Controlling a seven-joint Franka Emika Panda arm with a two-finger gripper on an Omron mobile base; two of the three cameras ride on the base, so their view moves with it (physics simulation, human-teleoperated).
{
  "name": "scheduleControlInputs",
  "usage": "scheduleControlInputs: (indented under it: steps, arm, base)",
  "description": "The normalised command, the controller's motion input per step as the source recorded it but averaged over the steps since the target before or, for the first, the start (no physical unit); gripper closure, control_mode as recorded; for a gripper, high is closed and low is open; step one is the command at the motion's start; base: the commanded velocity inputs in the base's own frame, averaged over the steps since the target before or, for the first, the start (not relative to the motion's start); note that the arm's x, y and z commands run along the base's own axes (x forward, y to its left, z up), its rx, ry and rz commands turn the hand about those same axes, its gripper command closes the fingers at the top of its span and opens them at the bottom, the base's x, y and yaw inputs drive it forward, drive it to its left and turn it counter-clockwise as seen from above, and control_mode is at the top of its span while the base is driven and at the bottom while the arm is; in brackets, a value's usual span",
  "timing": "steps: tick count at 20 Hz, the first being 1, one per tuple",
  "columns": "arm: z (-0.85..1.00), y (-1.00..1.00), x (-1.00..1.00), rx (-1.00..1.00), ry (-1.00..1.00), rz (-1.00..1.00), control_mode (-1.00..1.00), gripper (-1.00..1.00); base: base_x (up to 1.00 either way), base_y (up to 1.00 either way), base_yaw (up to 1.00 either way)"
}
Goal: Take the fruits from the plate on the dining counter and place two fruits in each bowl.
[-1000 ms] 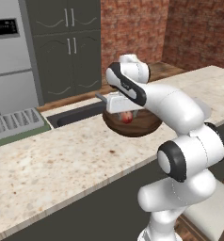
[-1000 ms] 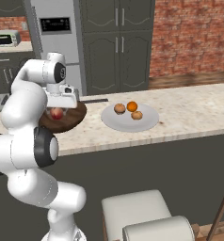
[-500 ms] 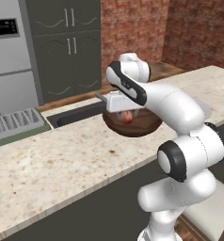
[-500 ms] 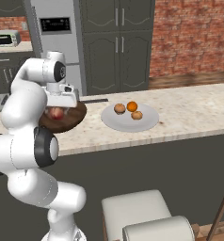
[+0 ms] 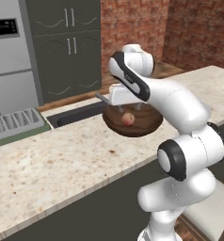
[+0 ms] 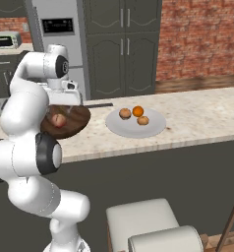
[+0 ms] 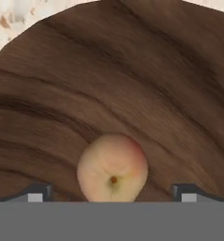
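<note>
A dark brown wooden bowl (image 5: 147,126) (image 6: 77,118) (image 7: 109,80) stands on the dining counter (image 5: 48,160) (image 6: 202,113). One peach-tan fruit (image 5: 128,119) (image 6: 59,120) (image 7: 112,169) lies in it, free of the fingers. My gripper (image 5: 129,108) (image 6: 65,109) (image 7: 111,193) hangs just above that fruit, open, with a fingertip (image 7: 36,192) well out on either side. To the right of the bowl, the pale plate (image 6: 156,128) holds three fruits: a brownish one (image 6: 125,113), an orange one (image 6: 137,111) and a tan one (image 6: 143,119).
A sink (image 5: 76,115) and a grey dish rack (image 5: 15,122) lie near the counter's far edge. A toaster oven (image 6: 6,40) sits on the back counter, beside a fridge (image 6: 60,29). A pale stool (image 6: 143,221) stands in front of the counter.
The jaws have spread wide and no longer touch the peach-tan fruit, which rests in the wooden bowl. The arm has risen a little.
</note>
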Motion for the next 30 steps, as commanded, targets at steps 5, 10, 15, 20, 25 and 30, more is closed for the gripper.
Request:
scheduleControlInputs:
  steps: [5,10,15,20,25,30]
  arm:
    - [0.30,-0.51,-0.40,0.05,-0.07,0.00,-1.00,-1.00]
    - [0.07,-0.81,-0.32,0.07,-0.12,-0.01,-1.00,-1.00]
    - [0.00,-0.89,-0.13,0.04,-0.22,-0.03,-1.00,-1.00]
    - [0.01,-0.56,0.11,0.00,-0.23,-0.06,-1.00,-1.00]
    - [0.45,-0.31,0.50,-0.01,0.23,-0.01,-1.00,-1.00]
    - [0.01,-0.08,0.96,-0.05,0.25,0.00,-1.00,-1.00]
  base:
    - [0.00,0.00,0.00]
    - [0.00,0.00,0.00]
    - [0.00,0.00,0.00]
    - [0.00,0.00,0.00]
    - [0.00,0.00,0.00]
    - [0.00,0.00,0.00]
